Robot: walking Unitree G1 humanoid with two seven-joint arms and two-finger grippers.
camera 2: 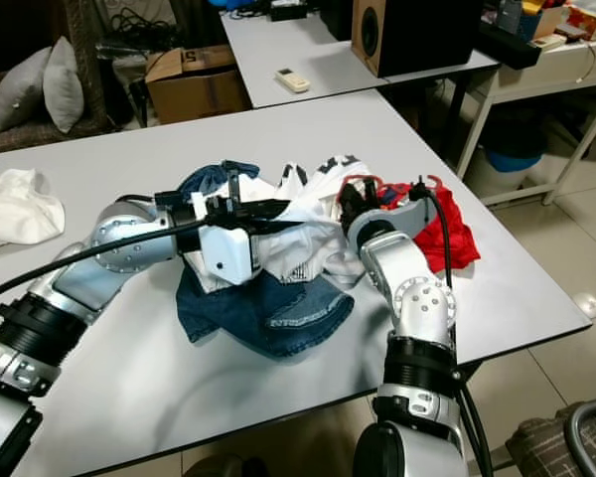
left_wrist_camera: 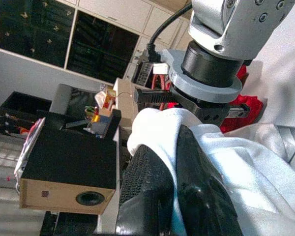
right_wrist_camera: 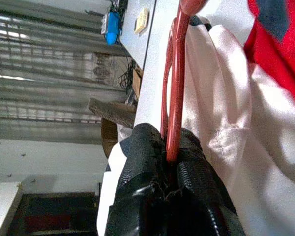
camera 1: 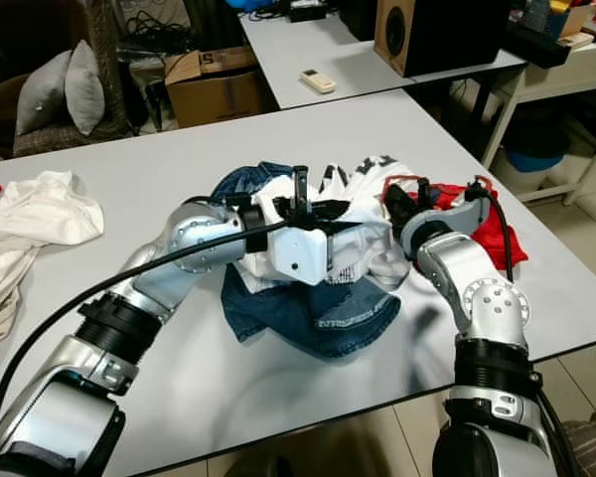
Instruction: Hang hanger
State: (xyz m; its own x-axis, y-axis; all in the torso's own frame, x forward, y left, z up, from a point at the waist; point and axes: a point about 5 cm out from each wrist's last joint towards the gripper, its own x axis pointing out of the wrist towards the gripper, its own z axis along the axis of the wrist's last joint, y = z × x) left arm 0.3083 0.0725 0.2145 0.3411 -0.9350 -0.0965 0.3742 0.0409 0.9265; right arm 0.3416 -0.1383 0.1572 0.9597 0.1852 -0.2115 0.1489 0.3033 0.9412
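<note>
- Hanger (right_wrist_camera: 173, 93), red and thin, stood pinched between the two black fingers of the right gripper (right_wrist_camera: 169, 162), clamped narrow on its bar; in the head views its red loop (camera 2: 363, 183) showed above the clothes pile, beside the red garment (camera 1: 499, 234)
- Left gripper (left_wrist_camera: 174, 172) was closed narrow on a fold of the white shirt (left_wrist_camera: 236, 167), its fingers pressed together with cloth between them, just across from the right wrist
- Both grippers met over the heap in the middle of the grey table (camera 1: 179, 169), where the white shirt lay on top of a blue denim piece (camera 1: 308, 313)
- Step in hand looked like threading the hanger into the shirt, so the left gripper would do well to lift its fold up and apart from the pile, opening a clear mouth of cloth
- Right grip sat low on the bar, which seemed good for steering; a slow slide of the hanger's end under the raised fold would likely suit, since a quick push could bunch the fabric
- Denim beneath could drag along if the shirt was pulled hard, so a gentle upward pull seemed safer
- Whether the hanger was already partly inside the shirt could not be told
- Second white garment (camera 1: 40, 214) lay well apart at the table's left edge and needed no attention
</note>
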